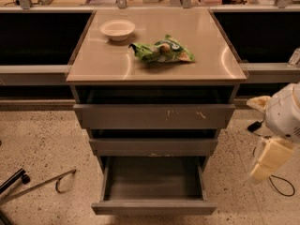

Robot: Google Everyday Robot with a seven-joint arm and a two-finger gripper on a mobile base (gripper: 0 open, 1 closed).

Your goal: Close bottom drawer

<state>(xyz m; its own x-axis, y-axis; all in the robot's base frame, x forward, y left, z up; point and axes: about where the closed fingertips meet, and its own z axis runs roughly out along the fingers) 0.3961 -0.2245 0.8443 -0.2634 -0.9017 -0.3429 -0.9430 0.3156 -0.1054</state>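
Observation:
The bottom drawer (153,207) is the lowest of three grey metal drawers. It stands pulled far out toward me, an empty deep box with a plain front. Above it are the thinner middle drawer front (153,146) and the taller white-scratched top drawer front (153,116), both slightly out. My gripper (268,162), cream-coloured on a white arm, hangs at the right edge of the camera view. It is to the right of the cabinet about level in the picture with the middle drawer and apart from it.
On the cabinet top (108,62) lie a white bowl (117,30) and a green snack bag (161,50). A black cable (281,184) lies on the speckled floor under the arm. A black leg and a metal rod (40,184) lie at the lower left.

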